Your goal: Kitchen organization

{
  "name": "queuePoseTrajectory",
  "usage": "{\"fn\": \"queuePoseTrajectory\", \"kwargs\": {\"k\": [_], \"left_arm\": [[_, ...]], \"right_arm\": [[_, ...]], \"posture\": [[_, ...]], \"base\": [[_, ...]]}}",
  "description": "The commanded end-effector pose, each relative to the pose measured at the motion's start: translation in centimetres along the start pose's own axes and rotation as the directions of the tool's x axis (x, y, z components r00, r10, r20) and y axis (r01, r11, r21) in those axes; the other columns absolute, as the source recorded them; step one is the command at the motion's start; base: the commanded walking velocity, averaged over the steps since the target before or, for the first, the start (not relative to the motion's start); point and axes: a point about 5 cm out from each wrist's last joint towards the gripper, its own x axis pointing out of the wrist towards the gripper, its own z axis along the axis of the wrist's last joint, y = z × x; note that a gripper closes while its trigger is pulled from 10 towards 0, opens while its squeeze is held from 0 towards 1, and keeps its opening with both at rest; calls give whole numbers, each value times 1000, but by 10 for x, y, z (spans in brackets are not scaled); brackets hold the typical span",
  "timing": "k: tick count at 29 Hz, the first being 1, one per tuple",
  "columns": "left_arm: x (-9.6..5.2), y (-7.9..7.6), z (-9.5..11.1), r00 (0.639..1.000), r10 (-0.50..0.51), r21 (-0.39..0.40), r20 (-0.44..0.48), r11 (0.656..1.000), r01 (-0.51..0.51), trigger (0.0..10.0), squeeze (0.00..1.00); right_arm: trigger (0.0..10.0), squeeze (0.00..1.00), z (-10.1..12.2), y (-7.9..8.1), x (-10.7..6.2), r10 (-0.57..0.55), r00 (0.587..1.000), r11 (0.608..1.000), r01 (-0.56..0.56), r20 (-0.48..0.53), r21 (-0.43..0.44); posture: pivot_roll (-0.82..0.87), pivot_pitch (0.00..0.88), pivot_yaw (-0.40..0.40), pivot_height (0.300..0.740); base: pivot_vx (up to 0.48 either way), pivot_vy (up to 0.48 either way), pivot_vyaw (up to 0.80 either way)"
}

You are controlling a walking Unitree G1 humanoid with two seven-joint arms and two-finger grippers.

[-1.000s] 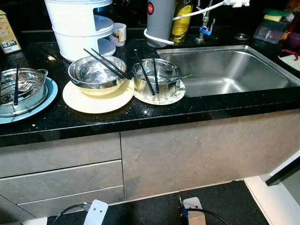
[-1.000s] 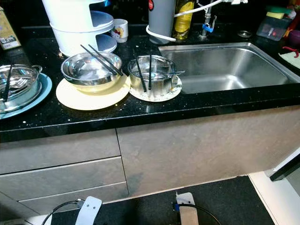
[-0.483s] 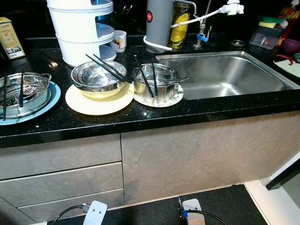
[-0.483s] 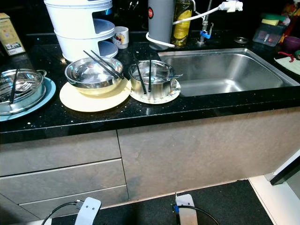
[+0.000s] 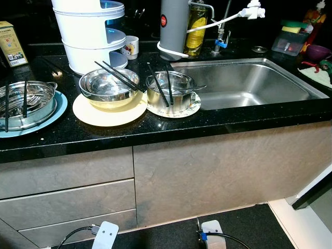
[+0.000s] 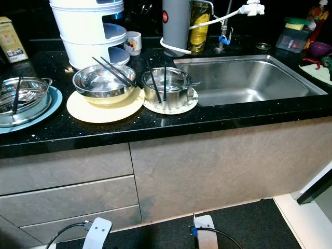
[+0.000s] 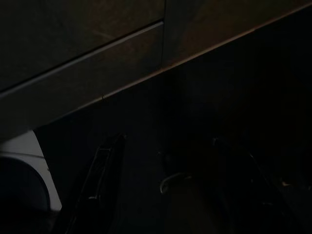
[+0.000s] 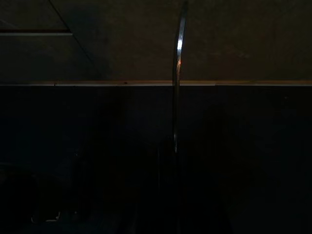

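While both arms hang low in front of the cabinet drawers, well below the black surface, everything I need sits up and forward of each end effector. The left end effector shows in its wrist view as two dim black fingers standing apart over dark floor, so I read it as spread and empty. The right end effector is lost in shadow apart from one thin bright edge, and I cannot tell whether it is spread or pressed together.

The dishes are lined up along the surface. The middle steel bowl rests on a cream plate with black chopsticks lying across its rim, their long axis running diagonally from far left to near right. Just beside it, nearer the sink, a smaller steel pot sits on a patterned plate with chopsticks propped in it, pointing roughly away from me. A third steel bowl on a blue plate lies far out to my left.

My judgement: the pot beside the sink falls nearer the right arm, the middle bowl nearer the left, and either one needs a long lift upward before any reach forward
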Motion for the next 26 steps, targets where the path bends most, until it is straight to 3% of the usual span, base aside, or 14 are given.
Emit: {"fn": "queuePoseTrajectory", "kwargs": {"k": [1,12,15,26], "left_arm": [[0,-3,-5,999,-8,-22,-33,1000,7,10000,0],[3,-10,-2,997,-36,-45,-63,998,33,10000,0],[2,-3,0,999,-21,28,-33,999,22,10000,0],[3,2,2,999,26,43,-36,999,-24,10000,0]], "right_arm": [[10000,0,-6,-1,-2,-6,1000,1000,7,-26,18],[10000,0,0,-4,1,-20,1000,999,21,-21,35],[10000,0,3,-7,3,-34,999,998,35,-13,54],[10000,0,3,-5,3,-4,1000,1000,4,-26,16]], "posture": [[-49,149,-35,740],[-67,157,-27,740],[-66,161,-21,740],[-67,167,-29,740]], "base": [[0,0,0],[0,0,0],[0,0,0],[0,0,0]]}}
